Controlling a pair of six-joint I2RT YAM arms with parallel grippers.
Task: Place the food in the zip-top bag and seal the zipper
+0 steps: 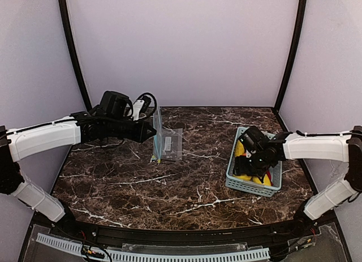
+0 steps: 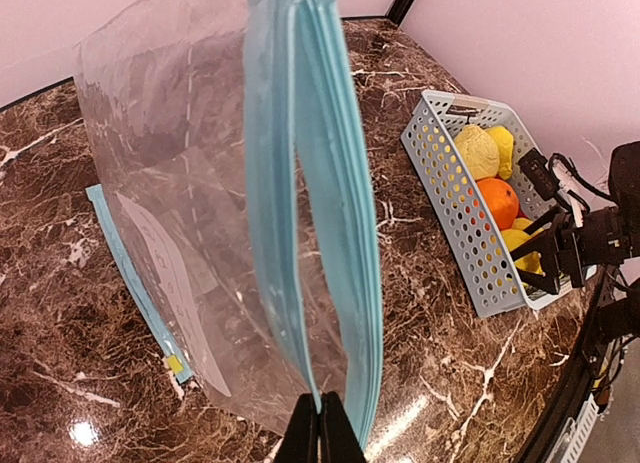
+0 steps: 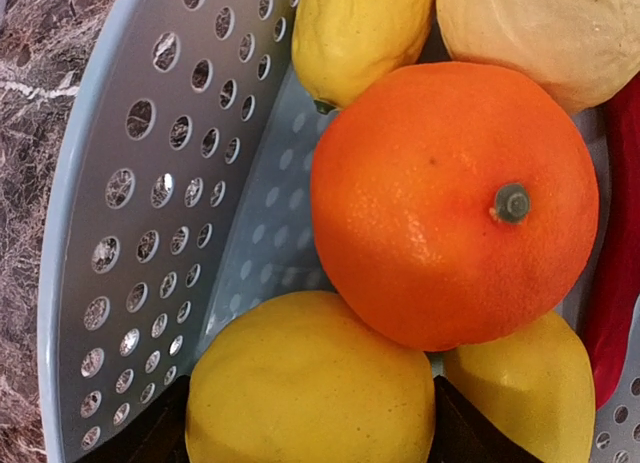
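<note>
Nothing is bagged yet: the left gripper pinches the clear blue-zippered plastic bag upright and empty. The glossy food sits in the pale blue perforated basket, where the right gripper straddles a yellow fruit; I cannot tell if it grips.

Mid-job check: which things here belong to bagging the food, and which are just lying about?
Job: zip-top bag, orange, yellow fruits, red chili.
Just there: pale blue basket holding the food, marble table.
</note>
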